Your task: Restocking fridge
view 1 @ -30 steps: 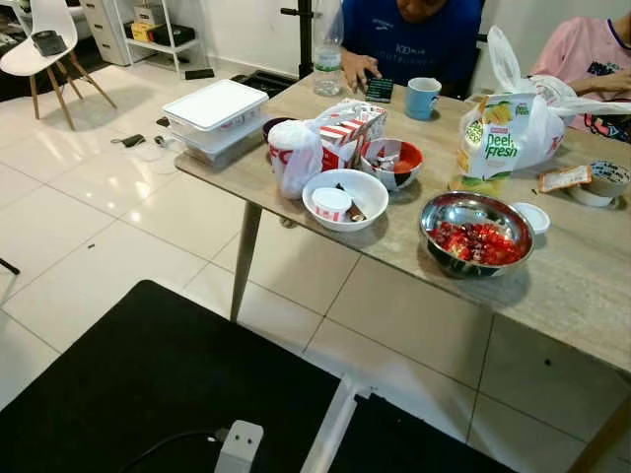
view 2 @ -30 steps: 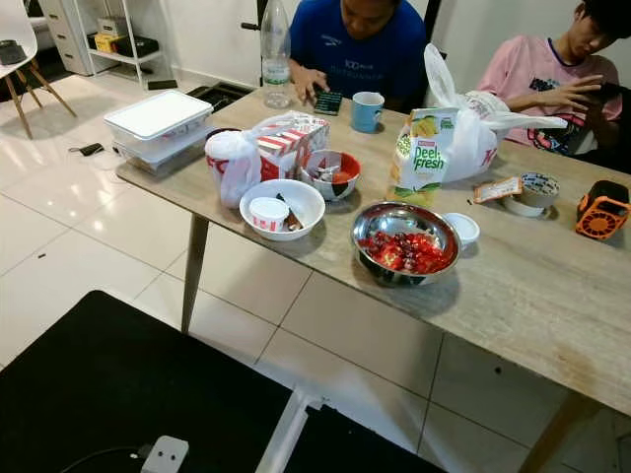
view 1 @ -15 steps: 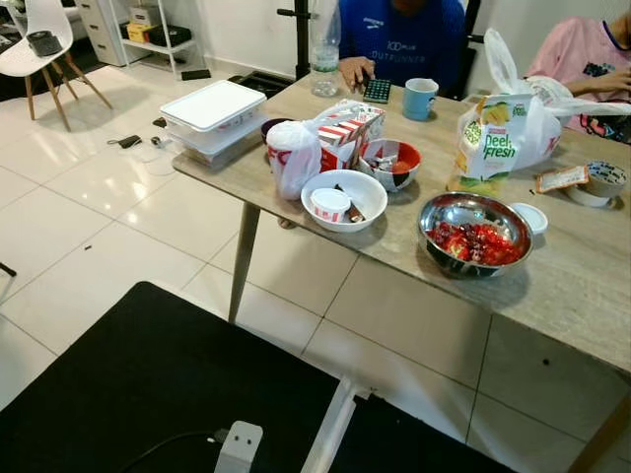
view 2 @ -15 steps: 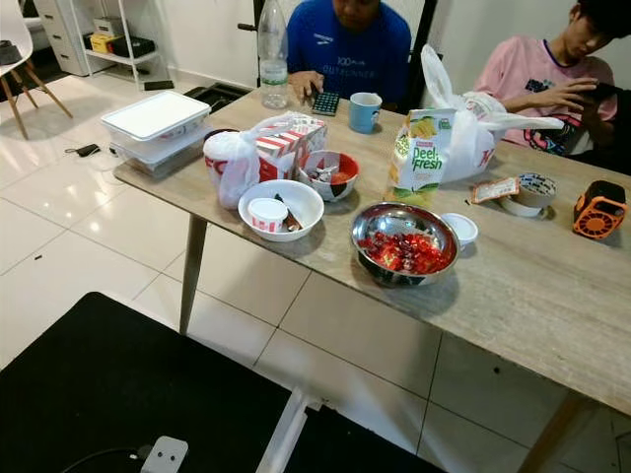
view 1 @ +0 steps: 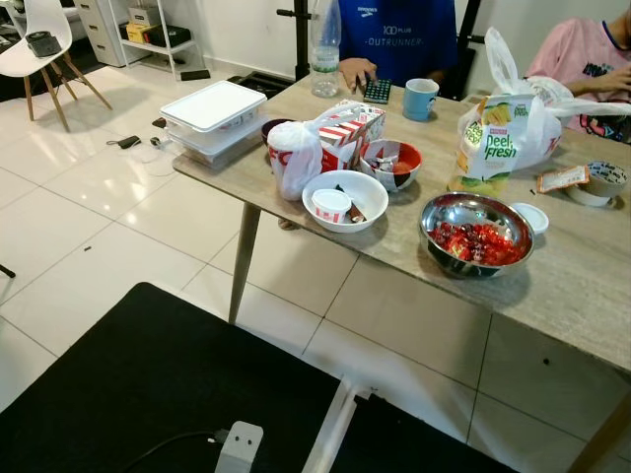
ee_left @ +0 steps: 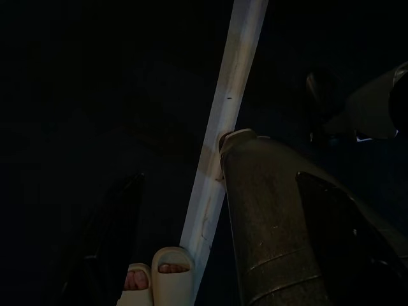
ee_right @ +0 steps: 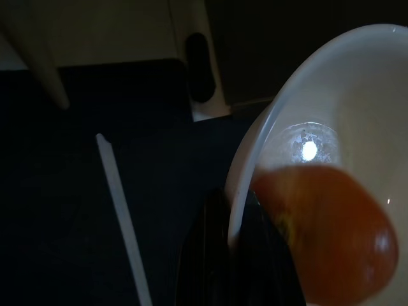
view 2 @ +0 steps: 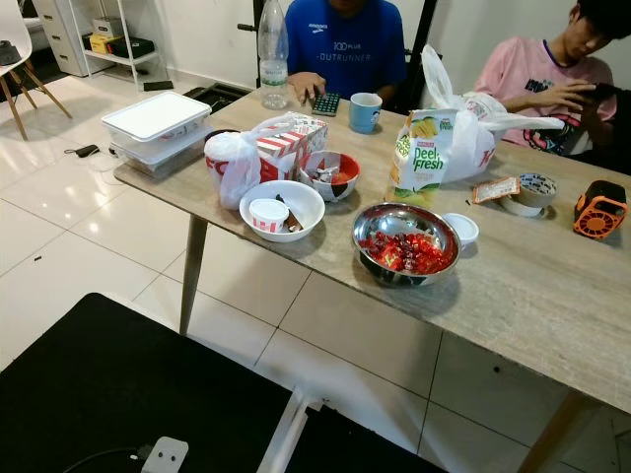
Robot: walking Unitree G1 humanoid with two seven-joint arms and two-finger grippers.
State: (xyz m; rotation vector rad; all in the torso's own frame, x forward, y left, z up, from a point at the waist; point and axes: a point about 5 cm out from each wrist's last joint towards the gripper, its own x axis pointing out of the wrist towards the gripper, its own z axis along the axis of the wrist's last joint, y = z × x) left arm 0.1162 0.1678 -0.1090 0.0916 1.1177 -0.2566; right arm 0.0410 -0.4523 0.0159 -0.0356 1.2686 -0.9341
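White bowl (ee_right: 331, 108) holding orange-red fruit (ee_right: 331, 229).

Dark grippers, seen from the wrists

The right gripper (ee_right: 233, 207) has two narrow black fingers (ee_right: 207, 261) with a smooth, faintly glossy finish and rounded tips. The left gripper (ee_left: 222, 178) sits in deep shade: matt black, long and tapering, its edges barely made out.

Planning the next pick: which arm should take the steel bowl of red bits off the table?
Left, probably. The right claw is clamped on the rim of a white bowl holding something reddish, so it is occupied. The left arm hangs idle for the steel bowl.
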